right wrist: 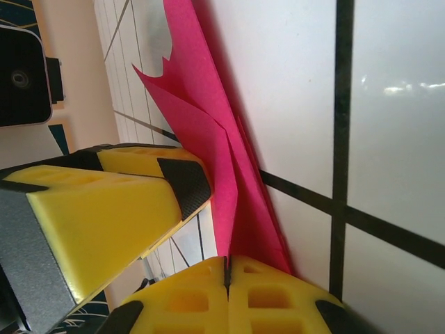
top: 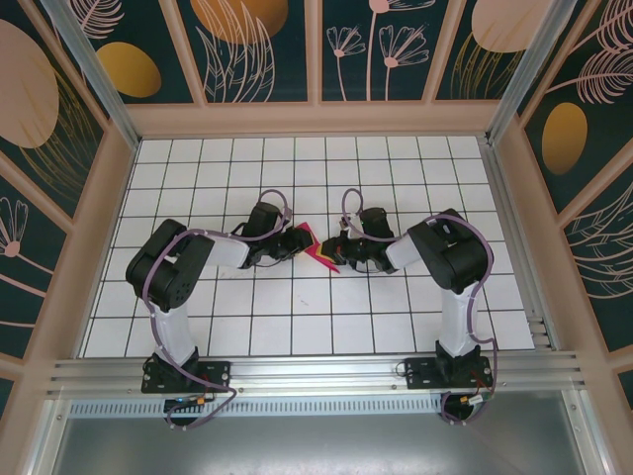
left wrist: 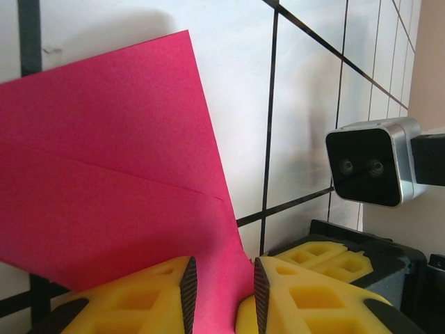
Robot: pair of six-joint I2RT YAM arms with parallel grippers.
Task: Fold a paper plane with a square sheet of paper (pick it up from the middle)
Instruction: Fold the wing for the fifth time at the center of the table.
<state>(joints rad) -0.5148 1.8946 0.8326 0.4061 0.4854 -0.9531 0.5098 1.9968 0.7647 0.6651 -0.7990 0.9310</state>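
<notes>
Square sheet of paper [top: 318, 249], pink, part-folded w/ a sharp crease, is held at the counter [top: 297, 327] by the R gripper, over mid-grid. L gripper [left wrist: 221, 289]: jaws narrowed onto the sheet's near end, black pads [left wrist: 188, 285] not yet against it, pink layers filling the gap. R gripper [right wrist: 227, 268]: jaws fully closed, pinching a folded corner at the tips. Past the paper, white tiles w/ black lines. R wrist camera [left wrist: 367, 164] sits just beyond the sheet's edge.
</notes>
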